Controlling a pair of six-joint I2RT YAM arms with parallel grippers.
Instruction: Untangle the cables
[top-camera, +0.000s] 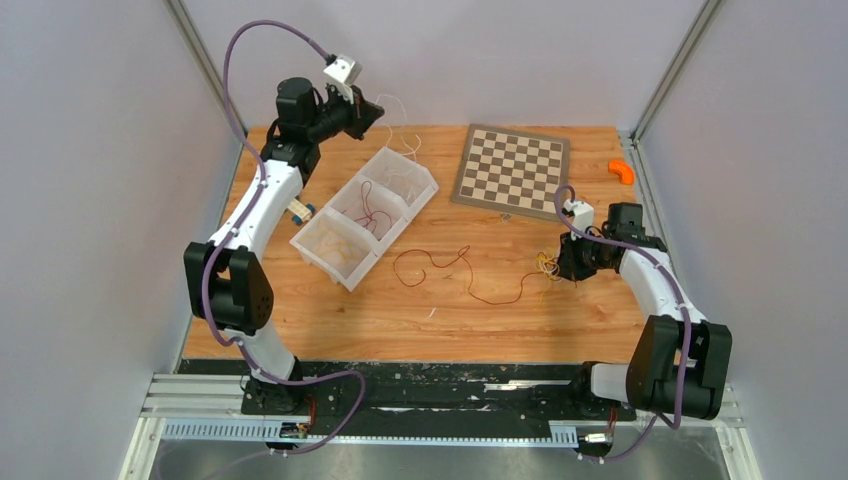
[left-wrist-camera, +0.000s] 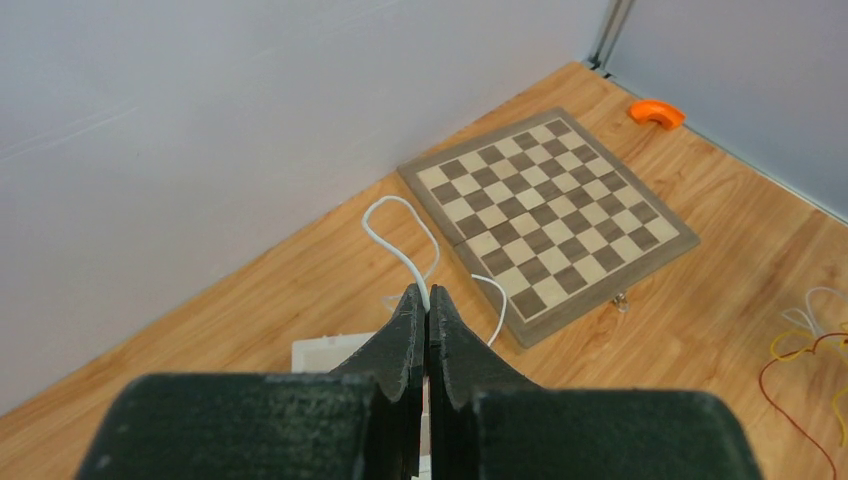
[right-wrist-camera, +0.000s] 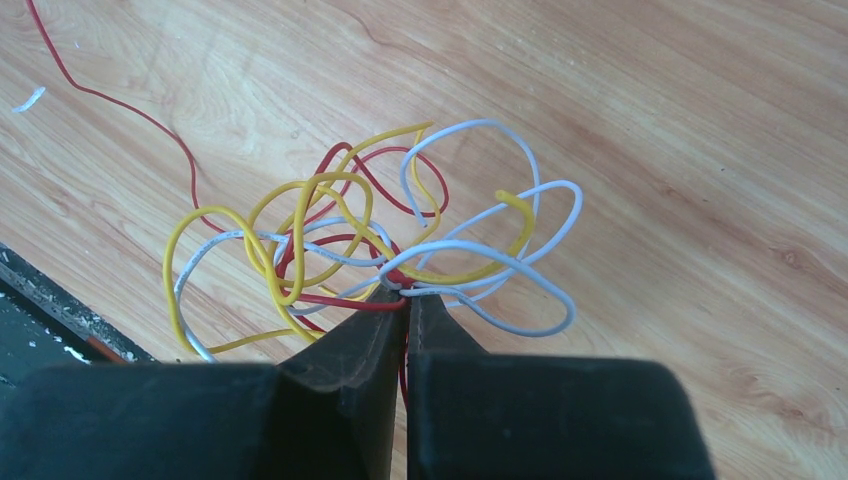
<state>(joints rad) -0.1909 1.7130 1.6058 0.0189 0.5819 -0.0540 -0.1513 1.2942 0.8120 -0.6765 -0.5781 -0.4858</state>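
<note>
My left gripper (top-camera: 376, 112) is raised over the table's back left, above the white tray (top-camera: 343, 272). It is shut on a thin white cable (left-wrist-camera: 398, 250) that loops down from its tips (left-wrist-camera: 428, 293) towards the wood. My right gripper (top-camera: 560, 268) is low at the right, shut on a tangle of yellow, white and dark red cables (right-wrist-camera: 340, 225), pinched at its tips (right-wrist-camera: 405, 295). The tangle also shows in the top view (top-camera: 547, 264). A long dark red cable (top-camera: 440, 262) trails left from the tangle across the table.
The tray has three compartments; a dark red cable (top-camera: 371, 213) lies in the middle one and pale cables lie in the other two. A chessboard (top-camera: 512, 170) lies at the back middle. An orange piece (top-camera: 622, 171) sits at the back right. A small object (top-camera: 300, 210) lies left of the tray.
</note>
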